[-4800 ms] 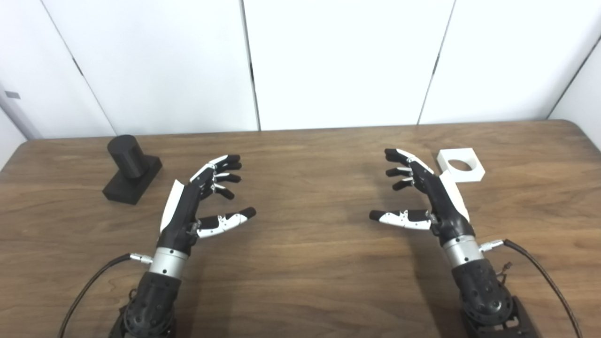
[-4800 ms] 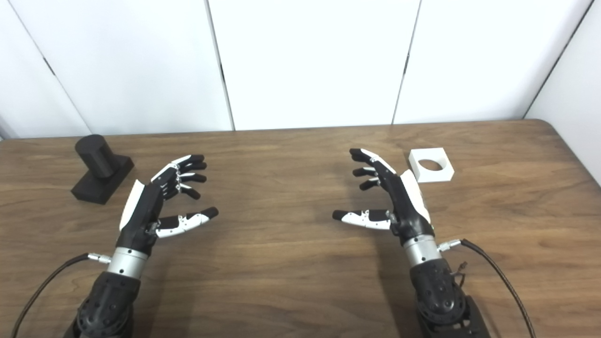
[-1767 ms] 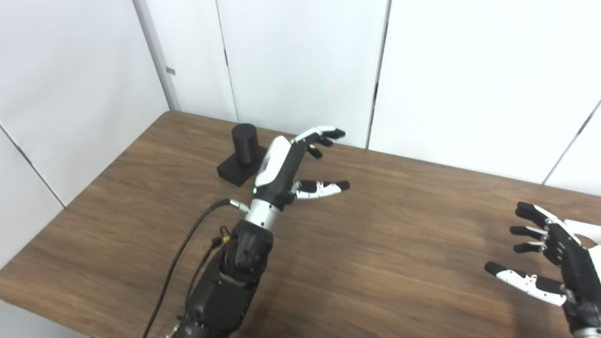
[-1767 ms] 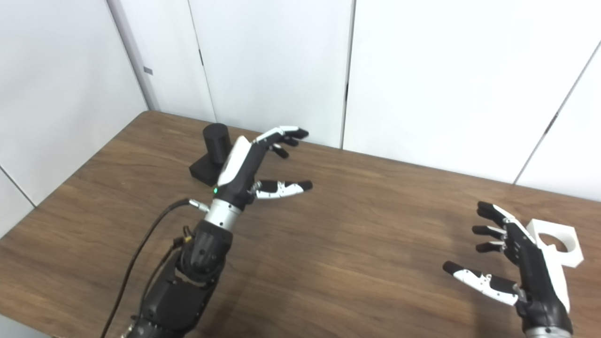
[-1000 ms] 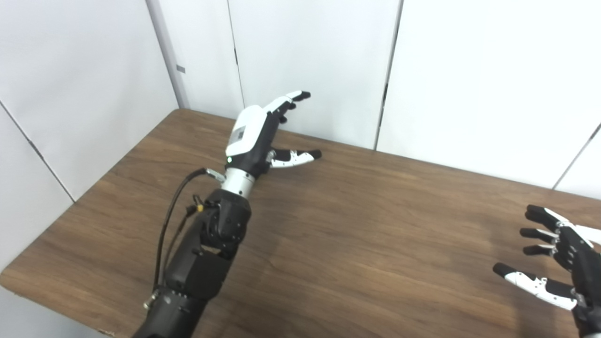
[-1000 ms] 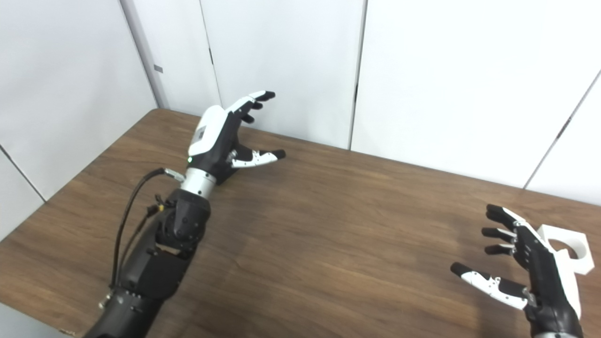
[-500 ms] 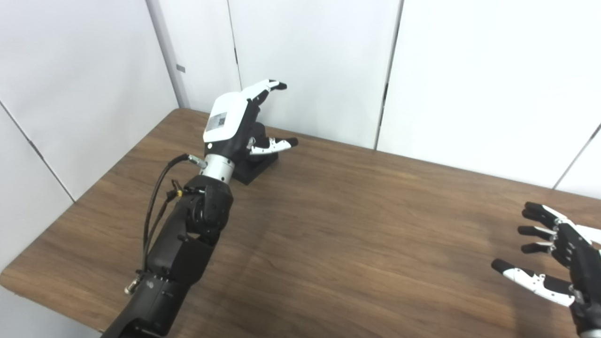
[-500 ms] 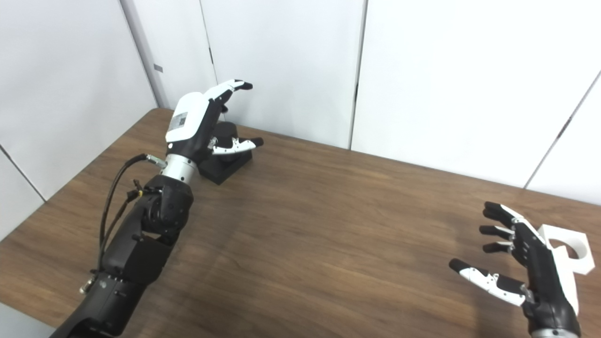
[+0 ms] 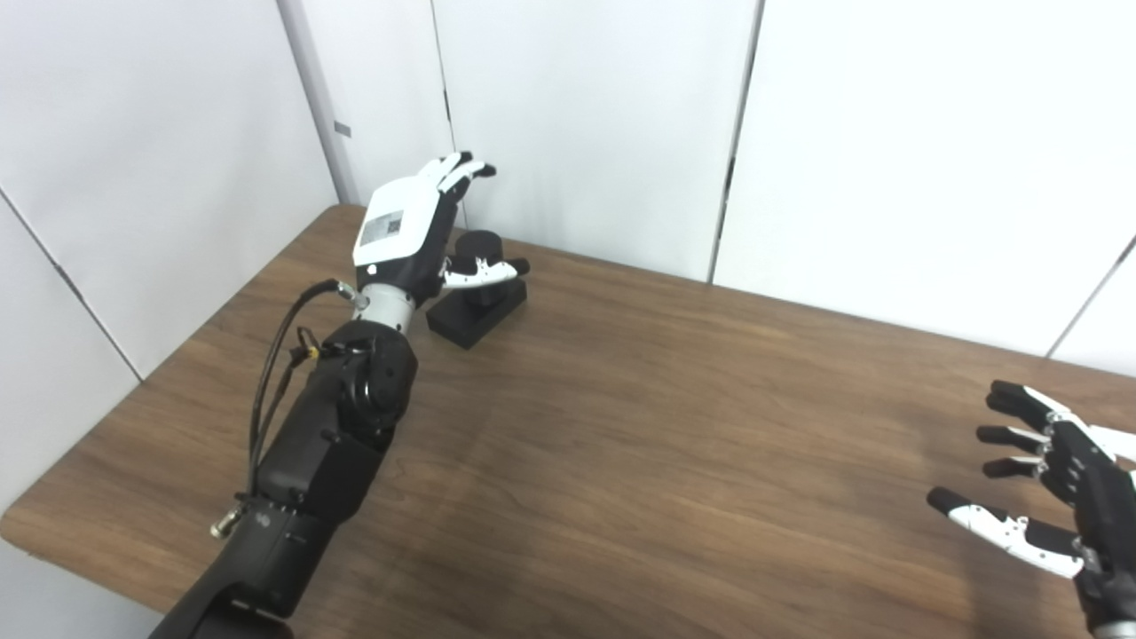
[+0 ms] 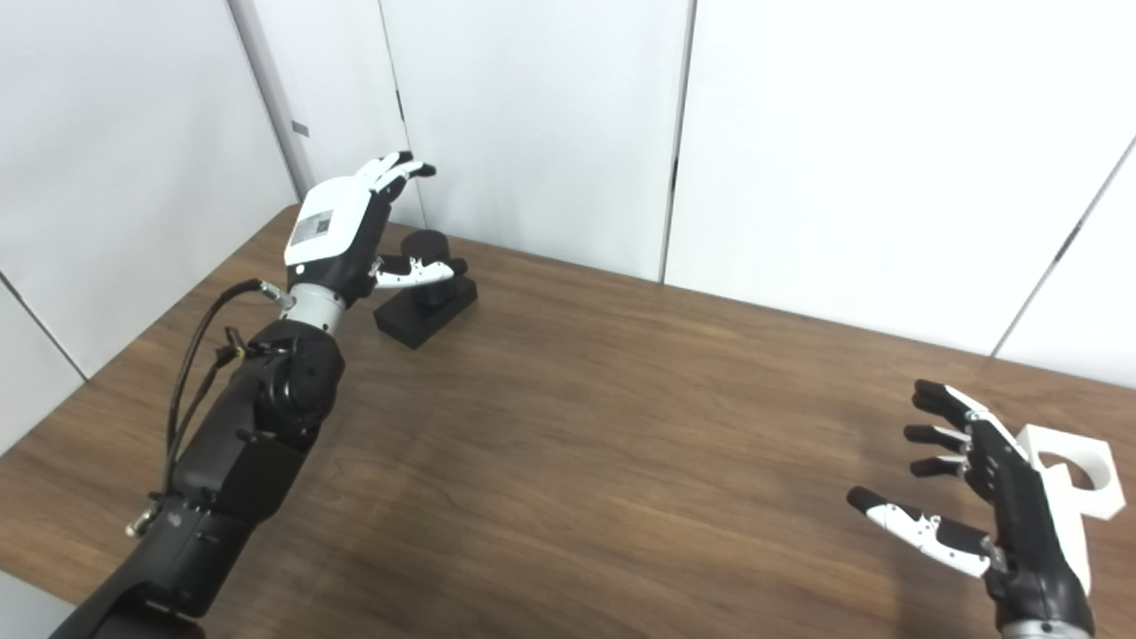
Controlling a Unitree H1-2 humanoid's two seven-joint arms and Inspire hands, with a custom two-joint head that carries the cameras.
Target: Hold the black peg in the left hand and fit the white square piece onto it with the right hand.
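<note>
The black peg (image 9: 480,266), a short upright cylinder on a flat oblong base (image 9: 470,315), stands at the table's far left near the wall. My left hand (image 9: 410,229) is raised just left of it, open, fingers spread upward, thumb reaching across the front of the cylinder. I cannot tell whether the thumb touches it. The white square piece (image 10: 1078,475) with a round hole lies at the right edge of the right eye view, partly hidden behind my right hand (image 10: 994,497). That hand hovers open above the table with nothing in it.
The brown wooden table (image 9: 639,426) has a rounded left corner (image 9: 27,524) and a near edge close to my left forearm. White wall panels (image 9: 586,115) stand right behind the peg. A black cable (image 9: 280,355) loops off my left wrist.
The camera turned left since the earliest frames. My left hand has reached out to the far left, passed in front of the peg and now stands left of it. The right hand has barely moved.
</note>
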